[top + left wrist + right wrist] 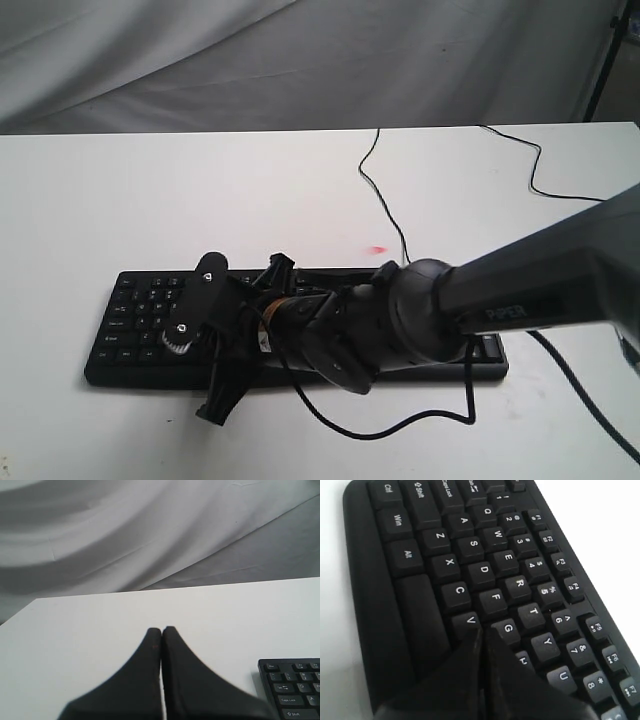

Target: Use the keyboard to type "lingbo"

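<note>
Keyboard (140, 322), black with white legends, flat on the white table (120, 190), long side running across the exterior view, toward the table's near edge, middle stretch hidden under the arm.

Farthest left, off the Caps Lock and Shift end: left tool (161, 630), seen only by its own wrist camera. Both fingers pressed flat together right to the tips, nothing between them, poised over bare table. Keyboard corner (295, 690) off to one side, grey draped cloth (125, 535) behind.

Over the left part of the letter block: right tool (482, 632), fingers likewise closed tight against each other, empty, tips set at the seam between V (470, 622) and G (508, 628). Cannot tell whether the tips press a key or merely hover above. Keys beneath the fingers hidden. Rows from Ctrl, Win and Alt up through Q, W, E, R, T and the digits sharp in the right wrist view.

Further right in the exterior view: right arm (540, 290), dark grey, marked PIPER, stretched in from the right edge across much of the keyboard's right half. Loose black wire (400, 430) looping on the table in front of the keyboard, below the arm. Behind the keyboard, thin black cable (381, 200) winding from the rear edge toward the far side of the table, small red spot (377, 249) just beside it. Second black cable (533, 170) near the far right corner.
</note>
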{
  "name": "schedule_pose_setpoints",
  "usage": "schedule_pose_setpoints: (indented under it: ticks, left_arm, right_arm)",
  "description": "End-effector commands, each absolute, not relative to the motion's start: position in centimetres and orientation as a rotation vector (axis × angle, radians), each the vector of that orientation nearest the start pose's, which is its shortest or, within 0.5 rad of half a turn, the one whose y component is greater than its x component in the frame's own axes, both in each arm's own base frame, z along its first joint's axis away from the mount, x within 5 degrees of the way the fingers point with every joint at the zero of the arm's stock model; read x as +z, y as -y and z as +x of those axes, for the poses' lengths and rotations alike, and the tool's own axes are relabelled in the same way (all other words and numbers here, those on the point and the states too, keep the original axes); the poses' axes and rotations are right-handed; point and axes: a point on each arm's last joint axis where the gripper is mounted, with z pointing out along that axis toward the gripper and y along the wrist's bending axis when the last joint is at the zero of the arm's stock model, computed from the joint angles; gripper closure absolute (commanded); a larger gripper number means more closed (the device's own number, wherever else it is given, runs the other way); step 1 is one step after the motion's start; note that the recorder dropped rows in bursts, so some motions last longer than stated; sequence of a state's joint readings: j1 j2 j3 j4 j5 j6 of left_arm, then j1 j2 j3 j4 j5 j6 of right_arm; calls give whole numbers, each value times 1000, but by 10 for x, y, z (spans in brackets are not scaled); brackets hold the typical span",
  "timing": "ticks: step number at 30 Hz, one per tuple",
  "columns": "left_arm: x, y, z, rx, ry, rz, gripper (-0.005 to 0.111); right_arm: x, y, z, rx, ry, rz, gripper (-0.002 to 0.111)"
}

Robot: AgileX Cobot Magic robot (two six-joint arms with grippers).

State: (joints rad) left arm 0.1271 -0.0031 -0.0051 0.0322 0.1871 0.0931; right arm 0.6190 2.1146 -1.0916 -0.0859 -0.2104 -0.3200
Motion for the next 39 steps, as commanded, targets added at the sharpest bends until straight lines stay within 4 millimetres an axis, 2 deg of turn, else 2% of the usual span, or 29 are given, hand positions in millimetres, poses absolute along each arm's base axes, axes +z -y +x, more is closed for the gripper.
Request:
schedule_pose_setpoints:
  ticks: [1,12,20,26,31,39]
  left_arm:
    - [197,-7,56,190,-1670,-6,106]
    - [197,-7,56,190,-1670,-6,106]
    - [197,-7,56,190,-1670,-6,106]
    - [197,-7,56,190,-1670,-6,106]
    - [197,-7,56,190,-1670,-6,106]
    - [197,-7,56,190,-1670,-6,106]
  right_arm:
    - [93,-240,338,127,-2010,-1135,108]
    - [122,-238,339,123,-1952,-1115,108]
    - [134,-217,346,88,-1964,-1079,108]
    - [133,-195,354,52,-1995,-1037,108]
    - [133,-194,354,43,-1984,-1050,108]
    - [121,-186,359,31,-2024,-1042,108]
